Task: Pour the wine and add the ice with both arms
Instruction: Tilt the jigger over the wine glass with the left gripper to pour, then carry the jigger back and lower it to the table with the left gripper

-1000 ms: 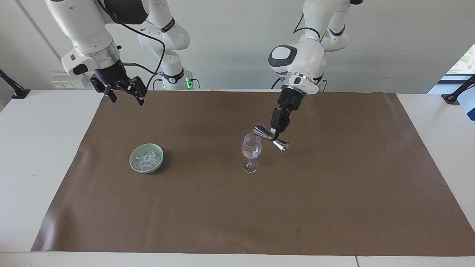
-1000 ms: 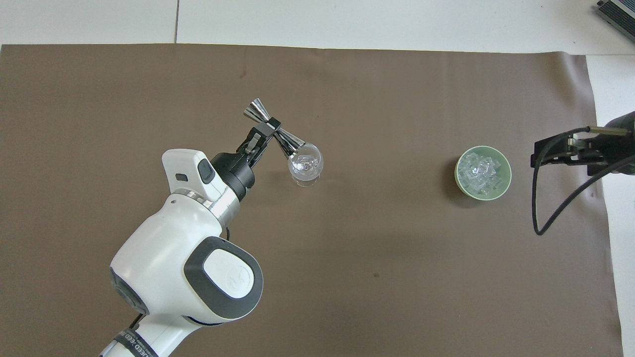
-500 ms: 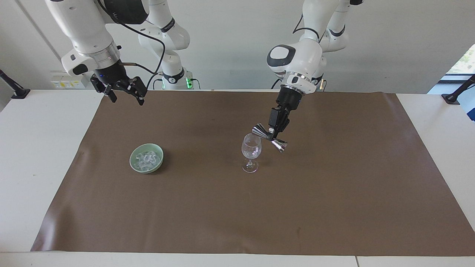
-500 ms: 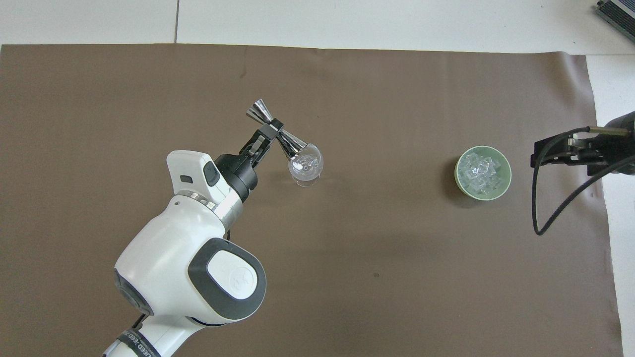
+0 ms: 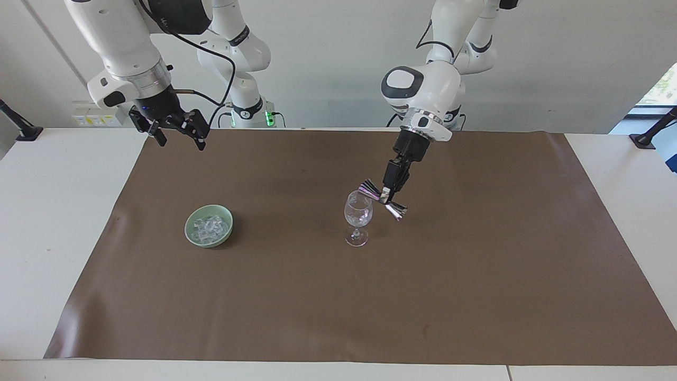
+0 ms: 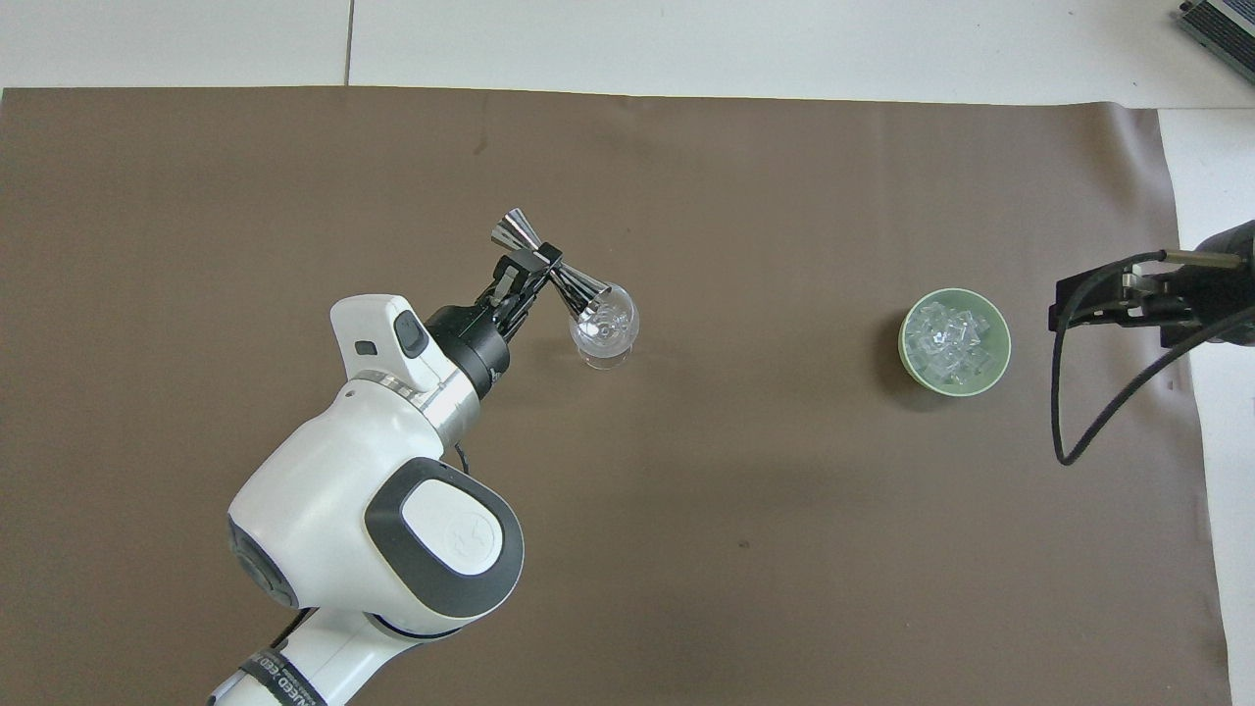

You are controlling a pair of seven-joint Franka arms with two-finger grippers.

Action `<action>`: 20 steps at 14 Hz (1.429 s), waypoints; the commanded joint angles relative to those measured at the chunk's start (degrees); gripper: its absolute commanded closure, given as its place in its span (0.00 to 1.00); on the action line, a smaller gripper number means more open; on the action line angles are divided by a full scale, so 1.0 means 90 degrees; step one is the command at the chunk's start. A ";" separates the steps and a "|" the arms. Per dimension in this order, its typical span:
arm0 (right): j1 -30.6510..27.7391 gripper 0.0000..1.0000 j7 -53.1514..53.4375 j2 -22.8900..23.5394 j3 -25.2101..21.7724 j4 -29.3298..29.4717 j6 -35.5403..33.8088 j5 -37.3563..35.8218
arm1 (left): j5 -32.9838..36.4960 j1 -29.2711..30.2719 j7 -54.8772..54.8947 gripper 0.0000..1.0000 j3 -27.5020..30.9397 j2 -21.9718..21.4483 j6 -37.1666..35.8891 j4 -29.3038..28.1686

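Observation:
A clear wine glass (image 5: 358,214) stands upright near the middle of the brown mat; it also shows in the overhead view (image 6: 605,328). My left gripper (image 5: 389,199) is shut on the waist of a silver double-cone jigger (image 5: 368,189), tilted with one cone at the glass's rim (image 6: 583,291). The ice (image 5: 210,226) is a heap of small clear cubes in a green bowl (image 5: 189,228), toward the right arm's end of the table (image 6: 953,338). My right gripper (image 5: 180,138) is open and empty, raised over the mat's side edge at the bowl's end, apart from the bowl.
The brown mat (image 5: 476,264) covers most of the white table (image 5: 53,238). A black clamp stand (image 5: 648,138) sits at the table's corner by the left arm's end. The right gripper's black cable (image 6: 1064,412) hangs over the mat beside the bowl.
My left gripper has shifted slightly and turned the jigger, its cone now closer over the glass's rim. The right arm has not moved.

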 commanded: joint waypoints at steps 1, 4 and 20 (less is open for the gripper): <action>-0.0100 0.00 -0.0203 -0.0039 0.0026 0.0001 -0.0002 0.0166 | -0.0177 0.0029 -0.0492 1.00 0.0214 0.0051 -0.0399 0.0216; -0.0100 0.00 -0.0203 -0.0039 0.0026 0.0001 -0.0002 0.0156 | -0.0177 -0.0010 -0.1302 1.00 0.0478 0.0012 -0.0731 0.0216; -0.0100 0.00 -0.0203 -0.0039 0.0026 0.0001 -0.0002 0.0156 | -0.0060 0.0048 -0.2330 1.00 0.3319 -0.0115 -0.4957 0.0148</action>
